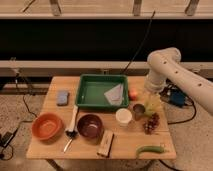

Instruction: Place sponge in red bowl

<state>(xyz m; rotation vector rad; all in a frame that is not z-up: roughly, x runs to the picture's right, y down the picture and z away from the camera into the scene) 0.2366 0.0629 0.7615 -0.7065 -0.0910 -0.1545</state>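
The sponge (62, 97), a small blue-grey pad, lies flat near the table's left edge, left of the green tray. The red bowl (47, 126), orange-red and shallow, stands at the front left, below the sponge, and looks empty. My white arm reaches in from the right, and the gripper (148, 106) hangs over the table's right side, just right of the white cup. It is far from both the sponge and the red bowl.
A green tray (90, 80) with a grey folded sheet (115, 93) stands at the back middle. Also on the table are a maroon bowl (90, 126), a white cup (123, 117), a white utensil (73, 120), a wooden block (105, 143), an orange fruit (133, 94), grapes (151, 122) and a green vegetable (150, 149).
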